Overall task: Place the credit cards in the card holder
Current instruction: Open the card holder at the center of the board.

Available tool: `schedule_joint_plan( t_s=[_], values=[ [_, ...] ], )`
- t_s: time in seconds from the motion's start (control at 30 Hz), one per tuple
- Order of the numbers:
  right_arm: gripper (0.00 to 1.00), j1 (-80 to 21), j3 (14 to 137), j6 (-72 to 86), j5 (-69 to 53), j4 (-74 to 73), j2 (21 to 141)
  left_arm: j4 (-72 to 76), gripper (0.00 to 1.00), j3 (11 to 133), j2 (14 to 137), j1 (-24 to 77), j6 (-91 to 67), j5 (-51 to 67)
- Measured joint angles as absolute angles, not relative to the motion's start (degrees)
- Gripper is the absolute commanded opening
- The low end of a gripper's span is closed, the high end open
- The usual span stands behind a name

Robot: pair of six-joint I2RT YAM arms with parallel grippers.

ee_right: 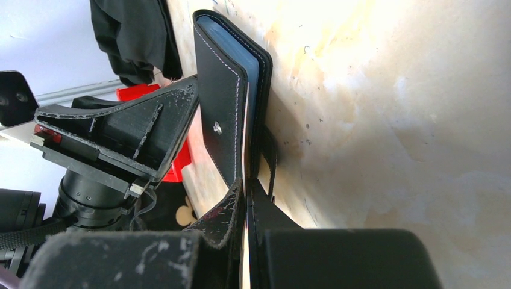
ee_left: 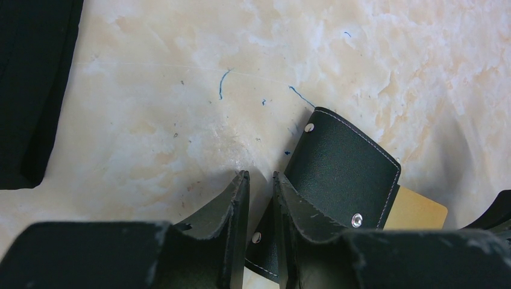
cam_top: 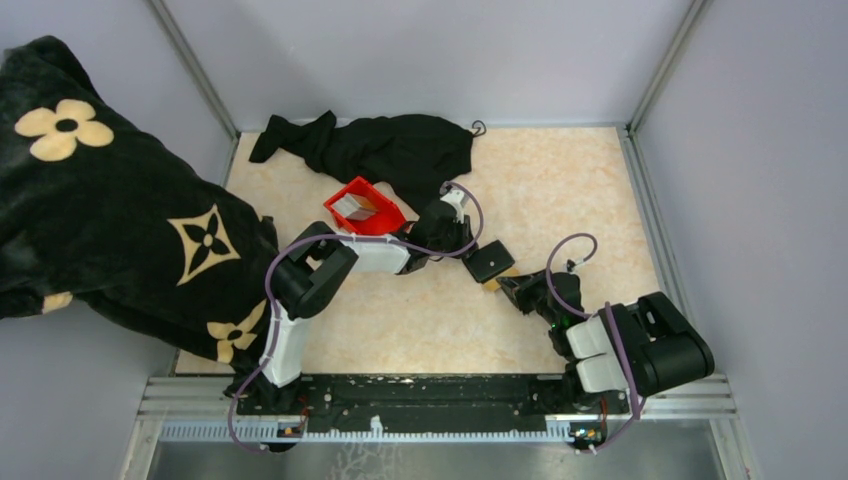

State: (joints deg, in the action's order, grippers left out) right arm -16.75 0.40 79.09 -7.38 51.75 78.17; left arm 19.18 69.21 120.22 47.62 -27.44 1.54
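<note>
A black blanket with cream flowers (cam_top: 120, 230) hangs over the left of the top view, and a black cloth (cam_top: 390, 150) lies at the upper middle of the table (cam_top: 560, 190). Just right of the blanket stands one red bin (cam_top: 390, 217) with cards in it (cam_top: 350, 207). I can make out a grey-white face and perhaps a second card behind it, but I cannot count them for sure.

At the centre, the left gripper (ee_left: 259, 176) has its jaws almost together, with only a slim gap. The near flap of the card holder (ee_left: 343, 168) runs into that gap. Whether the flap is pinched or merely sits there, I cannot tell.

There is one holder, black with pale stitching, lying mid-table just right of the left fingers. One tan-gold card (ee_left: 419, 211) sticks out from its right edge, partly inside.

To the right, the right gripper (ee_right: 247, 183) has its jaws squeezed on a thin pale edge that looks like that same card, fed toward the holder's mouth. The bluish layer inside the holder may be lining or cards.

By my reckoning the job is midway. One card is going in and not yet seated, and those in the bin are still to come.
</note>
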Motion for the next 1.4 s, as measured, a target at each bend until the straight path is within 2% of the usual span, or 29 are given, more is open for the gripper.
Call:
schedule_joint_plan(
  t_s=[1.4],
  values=[
    [0.0,-16.8,0.4,79.1,-7.9,48.5,72.0,19.5,0.29,68.3,119.9,47.9,-27.7,1.1]
  ],
)
